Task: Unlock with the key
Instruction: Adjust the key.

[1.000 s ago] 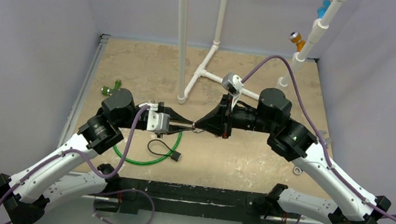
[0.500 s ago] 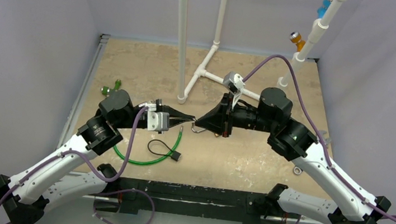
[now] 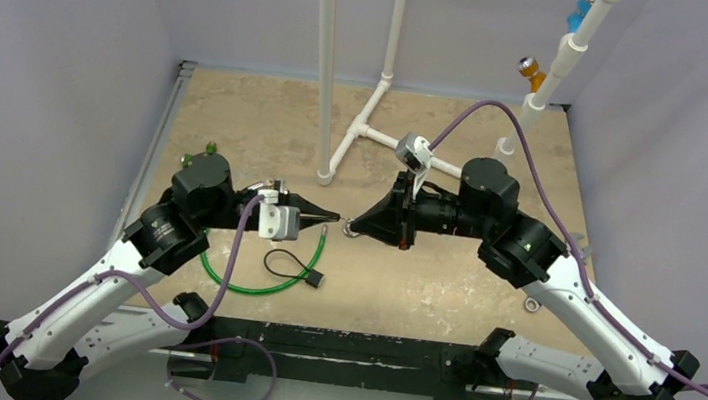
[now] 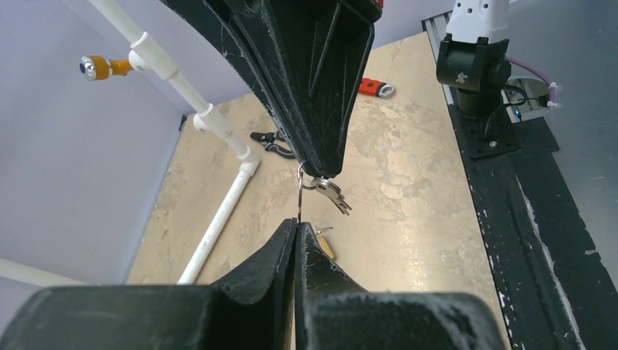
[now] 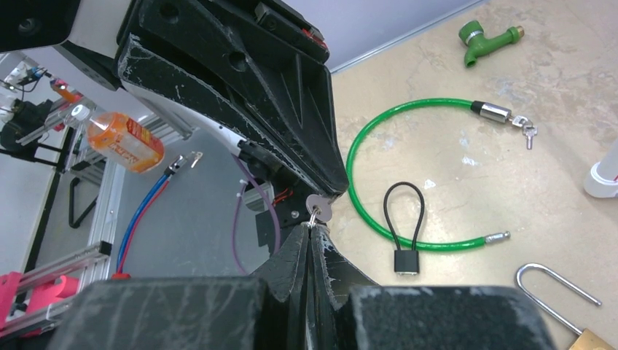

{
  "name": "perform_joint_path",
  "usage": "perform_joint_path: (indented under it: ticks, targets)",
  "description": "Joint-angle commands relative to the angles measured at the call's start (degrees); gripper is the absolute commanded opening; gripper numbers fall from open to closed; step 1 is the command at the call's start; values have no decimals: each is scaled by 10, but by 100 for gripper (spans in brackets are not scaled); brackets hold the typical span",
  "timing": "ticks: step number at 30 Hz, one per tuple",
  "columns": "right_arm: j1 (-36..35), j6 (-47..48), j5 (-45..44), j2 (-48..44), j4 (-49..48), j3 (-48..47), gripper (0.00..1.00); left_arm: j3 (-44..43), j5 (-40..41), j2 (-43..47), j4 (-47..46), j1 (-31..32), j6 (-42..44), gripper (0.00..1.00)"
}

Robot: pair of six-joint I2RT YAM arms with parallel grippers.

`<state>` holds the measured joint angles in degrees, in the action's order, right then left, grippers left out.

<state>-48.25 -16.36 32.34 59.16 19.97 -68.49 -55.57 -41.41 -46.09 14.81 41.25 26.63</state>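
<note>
Shows the left gripper (image 3: 331, 219) drawn slightly back toward the left since a second ago, and now fully closed where it earlier stood a little parted, with the right gripper (image 3: 351, 227) almost where it was. Sets the two tips facing each other, just apart, above the middle of the worktop (image 3: 259, 119). Finds both pairs of jaws pressed together on the key ring (image 4: 299, 197), which spans the small gap between them and hangs clear of the surface. Places the left gripper's hold on the thin wire loop at one end and the right gripper's hold at the other end, where the keys (image 4: 334, 195) dangle just beneath its tip. Cannot tell whether the right gripper pinches the wire itself or a key. Reveals, in the right wrist view, one round grey key head (image 5: 318, 206) sitting between the two tips. Locates a brass padlock (image 5: 594, 343) with a silver shackle lying on the worktop near the right gripper. Locates a small black padlock (image 5: 405, 261) within the curve of a green cable lock (image 5: 494, 112), which carries its own keys at the barrel end.
</note>
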Motion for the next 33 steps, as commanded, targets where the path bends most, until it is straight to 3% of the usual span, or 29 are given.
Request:
perform_joint_path:
  ticks: [1,4,7,11,16,21,25,33]
  targets:
    - [0,15,-6,-12,11,-13,0,-32,-19,2,21,-3,19,0]
    - [0,17,-13,-14,14,-14,5,-40,-23,0,29,-3,20,0]
    - [0,27,-25,-12,29,-17,27,-47,-23,-1,38,-3,21,0]
    - [0,36,-38,-12,33,-25,37,-54,-18,-3,49,-3,24,0]
    - [0,74,-96,-14,58,-55,65,-63,-18,-9,76,-3,38,0]
    - [0,104,-95,-29,-20,-44,62,-83,-25,-24,113,-3,51,0]
    - [-1,129,-44,13,-12,-58,43,-102,-28,-39,132,-3,53,0]
    - [-9,139,12,39,-1,-73,42,-137,-26,-62,181,-3,69,0]
